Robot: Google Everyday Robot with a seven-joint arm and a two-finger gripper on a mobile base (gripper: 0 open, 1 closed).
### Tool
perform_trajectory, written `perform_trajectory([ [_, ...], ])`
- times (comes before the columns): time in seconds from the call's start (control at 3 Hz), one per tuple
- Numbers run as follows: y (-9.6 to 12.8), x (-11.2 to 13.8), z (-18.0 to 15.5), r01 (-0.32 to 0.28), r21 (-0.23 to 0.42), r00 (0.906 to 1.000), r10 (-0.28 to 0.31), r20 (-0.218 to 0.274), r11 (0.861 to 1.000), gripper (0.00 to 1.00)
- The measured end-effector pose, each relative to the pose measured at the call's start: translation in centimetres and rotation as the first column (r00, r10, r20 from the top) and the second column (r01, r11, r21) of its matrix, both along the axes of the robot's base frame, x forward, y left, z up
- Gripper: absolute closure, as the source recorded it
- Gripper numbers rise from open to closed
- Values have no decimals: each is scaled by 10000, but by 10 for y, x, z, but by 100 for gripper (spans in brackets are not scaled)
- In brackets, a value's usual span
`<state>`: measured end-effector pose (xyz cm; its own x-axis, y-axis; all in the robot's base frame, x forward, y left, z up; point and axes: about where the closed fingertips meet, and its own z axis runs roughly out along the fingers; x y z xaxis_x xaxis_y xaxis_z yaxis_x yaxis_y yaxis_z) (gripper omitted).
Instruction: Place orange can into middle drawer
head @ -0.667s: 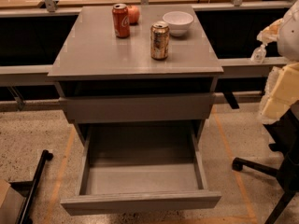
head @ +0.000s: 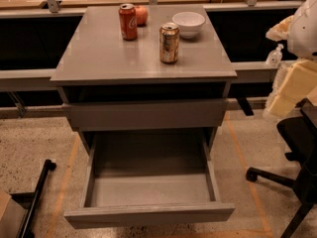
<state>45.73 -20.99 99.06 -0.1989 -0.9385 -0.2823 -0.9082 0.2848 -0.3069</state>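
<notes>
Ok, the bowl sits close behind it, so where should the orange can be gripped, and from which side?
Probably grip the orange can around its mid-body, coming from the front or right: it stands upright and its round wall is bare there, while the bowl sits close behind. The end effector hangs at the right edge, beside the cabinet, away from the can.

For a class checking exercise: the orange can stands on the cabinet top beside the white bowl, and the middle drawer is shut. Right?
Yes: the camera view shows the middle drawer shut. The orange can does stand on the cabinet top beside the white bowl. The tool is in view.
</notes>
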Motion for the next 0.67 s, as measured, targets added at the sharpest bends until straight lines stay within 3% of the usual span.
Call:
perform_trajectory([
  [0.33, 12, 36, 1, -458, 365, 9981, 442, 440, 9983, 0],
  [0.67, 13, 40, 2, -487, 401, 9978, 468, 479, 9980, 0],
])
